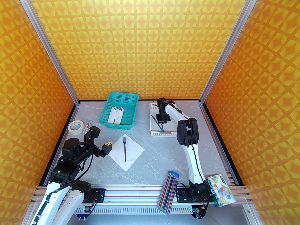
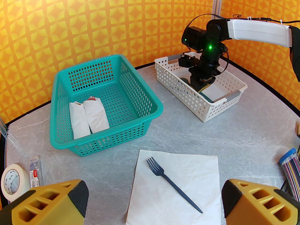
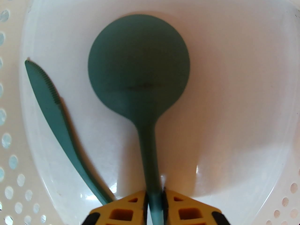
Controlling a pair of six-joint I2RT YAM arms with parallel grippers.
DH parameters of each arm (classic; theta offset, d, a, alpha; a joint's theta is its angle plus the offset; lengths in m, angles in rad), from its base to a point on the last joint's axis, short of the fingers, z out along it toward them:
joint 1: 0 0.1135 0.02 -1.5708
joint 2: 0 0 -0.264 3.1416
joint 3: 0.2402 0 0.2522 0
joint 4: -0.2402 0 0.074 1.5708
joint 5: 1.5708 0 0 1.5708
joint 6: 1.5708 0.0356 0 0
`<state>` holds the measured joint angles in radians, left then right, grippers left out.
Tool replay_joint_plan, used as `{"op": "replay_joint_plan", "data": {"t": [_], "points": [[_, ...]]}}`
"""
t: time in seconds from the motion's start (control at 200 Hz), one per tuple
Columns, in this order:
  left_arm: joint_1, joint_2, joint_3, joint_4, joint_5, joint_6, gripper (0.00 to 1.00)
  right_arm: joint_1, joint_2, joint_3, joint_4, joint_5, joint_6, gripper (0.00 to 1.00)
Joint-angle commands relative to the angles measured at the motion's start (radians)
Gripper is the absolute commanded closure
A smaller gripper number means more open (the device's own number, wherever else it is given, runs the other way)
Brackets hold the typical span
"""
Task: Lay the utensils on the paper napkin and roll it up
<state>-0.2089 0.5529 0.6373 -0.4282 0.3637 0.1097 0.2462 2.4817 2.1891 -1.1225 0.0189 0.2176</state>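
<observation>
Spoon (image 3: 138, 78), matte teal, round-bowled, stem in tight right jaws; left jaws wide.

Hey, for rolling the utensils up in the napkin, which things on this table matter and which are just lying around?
For the job: fork, spoon, knife, paper napkin.
Lying about: white basket (holds spoon, knife), teal basket, napkin bundles, tape roll, pencil case, patterned pack.

I can't read any writing from here. Left of the teal basket (image 2: 112, 139), the tape roll (image 2: 20, 176) has dark print inside its core. The small clear case (image 2: 35, 172) just beside it has a red-and-white label. Both are too small to make out.
</observation>
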Motion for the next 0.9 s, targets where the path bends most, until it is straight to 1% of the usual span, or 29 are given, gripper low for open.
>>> {"op": "replay_joint_plan", "data": {"t": [0.0, 0.085, 0.455, 0.72, 0.895], "points": [[-0.001, 0.003, -0.014, 0.025, 0.020, 0.003, 0.01, -0.003, 0.040, 0.005, -0.053, -0.019, -0.016, 0.84], [-0.002, 0.003, -0.018, 0.027, 0.020, 0.007, 0.01, -0.002, 0.037, 0.003, -0.050, -0.016, -0.016, 0.86], [-0.002, 0.011, -0.037, 0.050, 0.021, 0.007, 0.01, -0.003, -0.046, -0.011, -0.018, 0.033, -0.014, 0.86], [-0.002, 0.037, -0.053, 0.081, 0.097, -0.015, 0.01, -0.002, -0.119, -0.014, -0.003, 0.043, -0.007, 0.86], [-0.001, 0.025, -0.059, 0.092, 0.142, -0.009, 0.01, -0.003, -0.189, -0.036, 0.012, 0.041, -0.010, 0.86]]}}
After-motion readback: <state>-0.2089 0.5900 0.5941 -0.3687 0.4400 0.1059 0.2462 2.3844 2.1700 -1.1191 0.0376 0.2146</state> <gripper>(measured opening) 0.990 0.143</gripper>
